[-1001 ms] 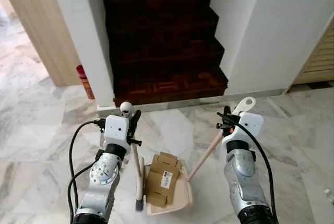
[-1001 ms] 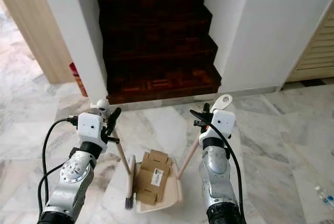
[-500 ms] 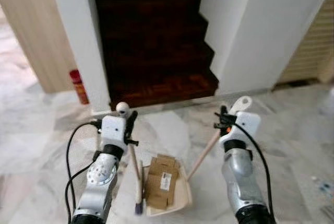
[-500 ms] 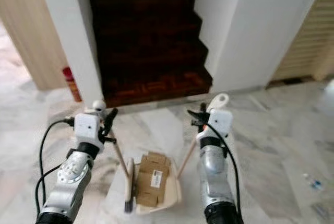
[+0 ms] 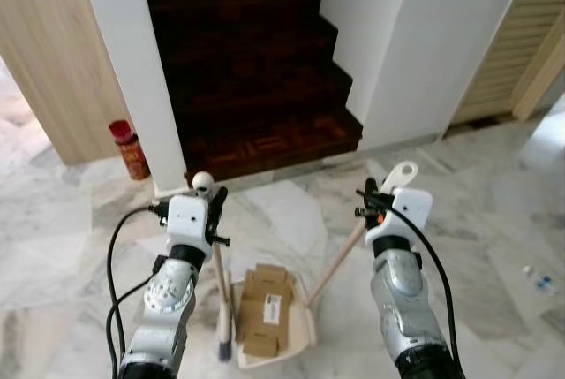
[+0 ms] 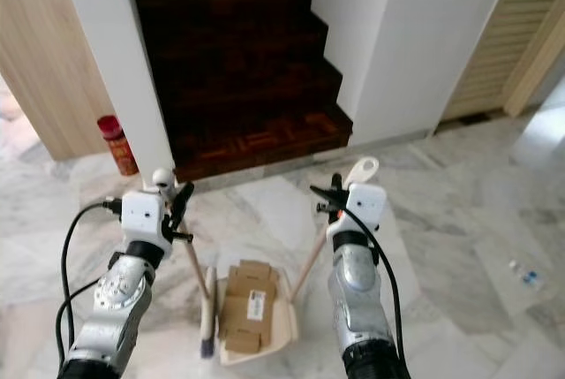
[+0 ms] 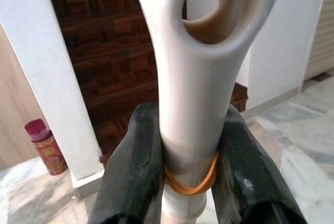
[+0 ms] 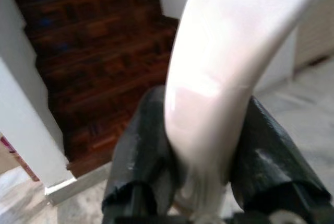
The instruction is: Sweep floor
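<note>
My left gripper is shut on the cream handle of a hand brush, whose dark bristles rest on the marble floor beside a cream dustpan. A flattened cardboard box lies in the pan. My right gripper is shut on the dustpan's long handle, which slopes down to the pan. In the left wrist view both black fingers clamp the brush handle just above an orange rubber band. The right wrist view has the dustpan handle squeezed between the fingers.
A dark wooden staircase rises straight ahead between white walls. A red bottle stands by the left wall's foot. At the right there is a louvred door, with small litter on the floor.
The whole picture has shifted, so the camera moved: stairs and bottle sit further left and more of the right floor shows. Both grippers keep their hold on brush and dustpan handle.
</note>
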Robot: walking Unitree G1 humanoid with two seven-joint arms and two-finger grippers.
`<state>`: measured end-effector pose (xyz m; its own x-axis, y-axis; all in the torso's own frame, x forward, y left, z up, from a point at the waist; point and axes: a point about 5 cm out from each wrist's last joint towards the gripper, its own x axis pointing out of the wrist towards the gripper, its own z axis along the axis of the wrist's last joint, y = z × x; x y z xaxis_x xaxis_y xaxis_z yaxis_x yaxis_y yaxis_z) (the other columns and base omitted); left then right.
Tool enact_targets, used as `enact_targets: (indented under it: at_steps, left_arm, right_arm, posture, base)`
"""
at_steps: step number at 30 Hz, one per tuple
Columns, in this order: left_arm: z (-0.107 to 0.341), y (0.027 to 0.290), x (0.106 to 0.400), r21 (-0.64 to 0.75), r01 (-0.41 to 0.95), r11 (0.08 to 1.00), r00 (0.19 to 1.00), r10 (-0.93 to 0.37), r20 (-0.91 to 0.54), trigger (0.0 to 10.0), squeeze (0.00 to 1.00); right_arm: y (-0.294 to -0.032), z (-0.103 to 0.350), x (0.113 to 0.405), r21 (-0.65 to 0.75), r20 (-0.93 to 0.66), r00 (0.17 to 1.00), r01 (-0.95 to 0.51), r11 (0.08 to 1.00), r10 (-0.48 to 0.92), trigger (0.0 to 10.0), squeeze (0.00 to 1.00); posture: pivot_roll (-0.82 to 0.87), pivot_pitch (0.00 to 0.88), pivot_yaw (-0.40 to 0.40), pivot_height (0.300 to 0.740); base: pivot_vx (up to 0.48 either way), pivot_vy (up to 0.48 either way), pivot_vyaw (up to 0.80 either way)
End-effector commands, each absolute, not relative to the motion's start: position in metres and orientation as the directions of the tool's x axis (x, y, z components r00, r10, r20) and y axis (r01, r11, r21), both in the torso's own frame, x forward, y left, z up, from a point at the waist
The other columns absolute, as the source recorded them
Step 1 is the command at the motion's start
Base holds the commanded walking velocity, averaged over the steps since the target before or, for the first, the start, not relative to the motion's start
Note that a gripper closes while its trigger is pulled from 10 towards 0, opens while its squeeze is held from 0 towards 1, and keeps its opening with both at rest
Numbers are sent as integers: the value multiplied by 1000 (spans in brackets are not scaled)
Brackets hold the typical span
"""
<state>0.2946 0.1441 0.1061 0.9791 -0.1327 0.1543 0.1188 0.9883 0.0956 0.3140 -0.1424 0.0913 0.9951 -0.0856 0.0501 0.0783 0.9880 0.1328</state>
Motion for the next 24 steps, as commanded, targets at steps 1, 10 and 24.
enact_targets:
  at_steps: [1, 10, 24]
  left_arm:
    - [116, 139, 296, 96, 133, 986, 968, -150, 201, 10000, 0]
    - [116, 140, 296, 98, 138, 986, 967, -156, 200, 10000, 0]
    - [116, 138, 297, 101, 151, 983, 965, -169, 200, 10000, 0]
  right_arm:
    - [-143, 102, 317, 148, 93, 991, 79, 986, -94, 10000, 0]
    - [-143, 101, 317, 140, 91, 992, 79, 987, -92, 10000, 0]
    - [-144, 102, 318, 142, 94, 992, 76, 987, -89, 10000, 0]
  posture:
    - [74, 0, -9, 740]
    - [70, 0, -5, 740]
    - [68, 0, -3, 740]
  base:
    - [0, 322, 0]
    - [0, 315, 0]
    - [0, 309, 0]
